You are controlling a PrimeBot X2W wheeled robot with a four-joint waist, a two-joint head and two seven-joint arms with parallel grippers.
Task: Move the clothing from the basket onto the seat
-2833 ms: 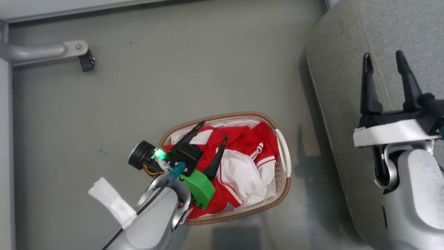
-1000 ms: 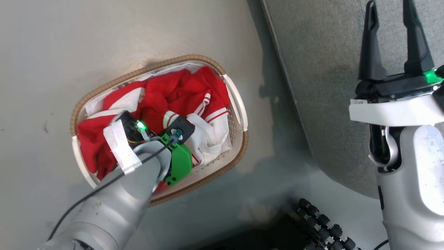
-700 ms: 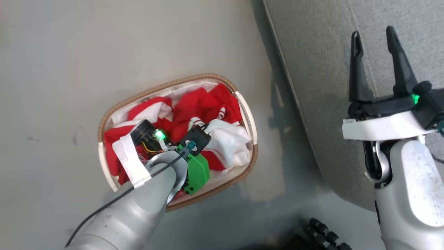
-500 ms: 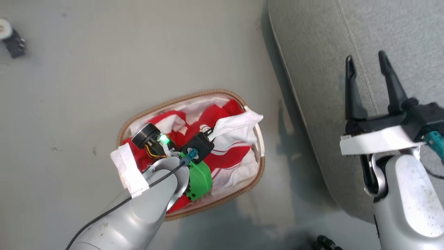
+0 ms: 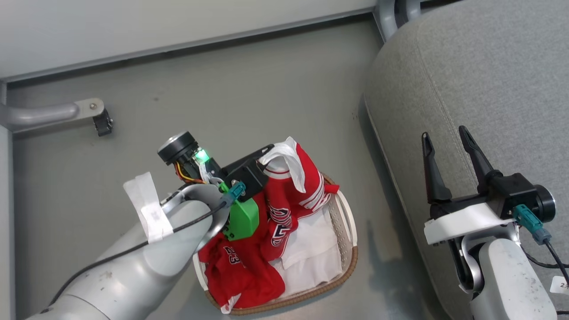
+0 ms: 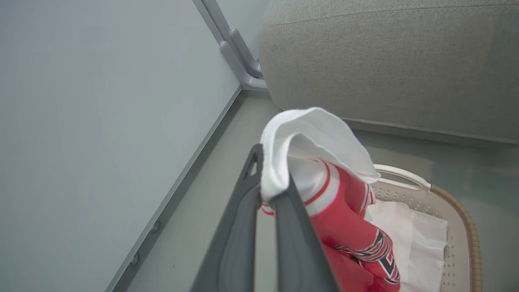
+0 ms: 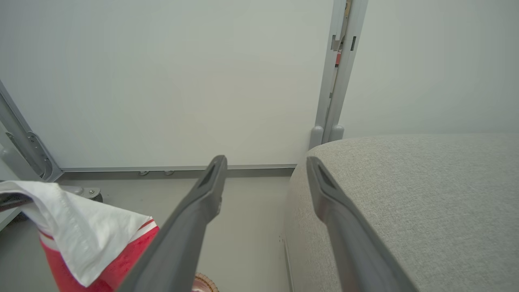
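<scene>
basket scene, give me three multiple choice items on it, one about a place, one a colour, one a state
1. Where does the basket stand? A on the floor beside the seat; B on a shelf; C on a table.
2. What is the main colour of the clothing? A blue; B red; C green.
3. What is the state of the left gripper? A open and empty; B shut and empty; C shut on the clothing.

Answers: 1 A, the basket sits on grey floor next to the seat. 2 B, the fabric is red with white trim. 3 C, its fingers pinch a white-edged fold and the garment hangs from them.
</scene>
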